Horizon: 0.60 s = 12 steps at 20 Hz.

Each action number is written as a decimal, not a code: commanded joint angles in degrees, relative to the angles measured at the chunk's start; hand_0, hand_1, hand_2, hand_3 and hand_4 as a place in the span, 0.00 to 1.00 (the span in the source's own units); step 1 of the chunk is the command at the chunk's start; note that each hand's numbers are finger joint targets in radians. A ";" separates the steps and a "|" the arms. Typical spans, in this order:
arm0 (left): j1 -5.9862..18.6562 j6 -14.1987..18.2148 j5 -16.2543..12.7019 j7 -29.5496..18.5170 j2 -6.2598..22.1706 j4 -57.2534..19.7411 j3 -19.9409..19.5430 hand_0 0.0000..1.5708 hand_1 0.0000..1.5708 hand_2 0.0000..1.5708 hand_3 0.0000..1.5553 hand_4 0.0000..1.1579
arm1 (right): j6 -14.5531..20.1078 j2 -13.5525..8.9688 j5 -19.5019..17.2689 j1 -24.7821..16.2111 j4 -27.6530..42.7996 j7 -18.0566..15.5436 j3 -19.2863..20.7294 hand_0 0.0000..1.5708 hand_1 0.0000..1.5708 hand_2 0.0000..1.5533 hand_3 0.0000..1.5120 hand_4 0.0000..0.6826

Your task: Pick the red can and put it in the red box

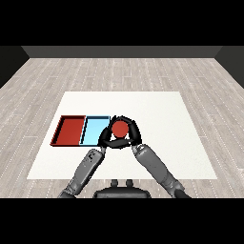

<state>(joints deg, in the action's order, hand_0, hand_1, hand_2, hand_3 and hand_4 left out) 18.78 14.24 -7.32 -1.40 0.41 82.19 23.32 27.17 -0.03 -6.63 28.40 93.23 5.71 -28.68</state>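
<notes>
Table [157, 143] white, on grey plank floor, dark wall beyond. Red can [119, 128] held in curled right hand [134, 133]; left hand [105, 138] curls at its eight o'clock, grasp uncertain. Red tray [59, 131] and blue tray [95, 128] lie at nine o'clock.

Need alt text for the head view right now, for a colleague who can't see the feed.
A round red can is held between the robot's two black hands, left hand and right hand curled round it, just right of the light blue tray. The red tray lies left of that, on the white table.

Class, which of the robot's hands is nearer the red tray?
Left. The left hand sits over the light blue tray's right end; the right hand lies farther from the red tray.
</notes>
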 commanded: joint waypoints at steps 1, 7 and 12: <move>-1.47 7.71 0.98 -0.62 -0.39 -1.03 0.14 0.00 0.00 0.15 0.00 0.44 | 0.08 0.03 2.05 2.10 -2.59 -2.46 -0.19 0.94 0.94 0.92 0.91 0.76; 2.12 13.10 0.10 4.47 -0.40 -0.85 0.63 1.00 1.00 0.95 0.86 0.63 | 0.30 0.03 2.99 1.14 -4.41 -3.88 -1.22 0.95 0.95 0.93 0.91 0.78; 2.46 14.17 -0.85 3.53 -0.40 -0.61 0.05 1.00 1.00 0.95 0.87 0.65 | 1.89 0.02 2.52 0.05 -3.52 -4.76 -3.20 0.96 0.96 0.93 0.91 0.76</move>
<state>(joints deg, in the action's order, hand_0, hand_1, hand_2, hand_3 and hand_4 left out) 19.88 26.07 -8.40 1.15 0.42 80.90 23.54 28.35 -0.18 -4.59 29.20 90.96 2.97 -30.68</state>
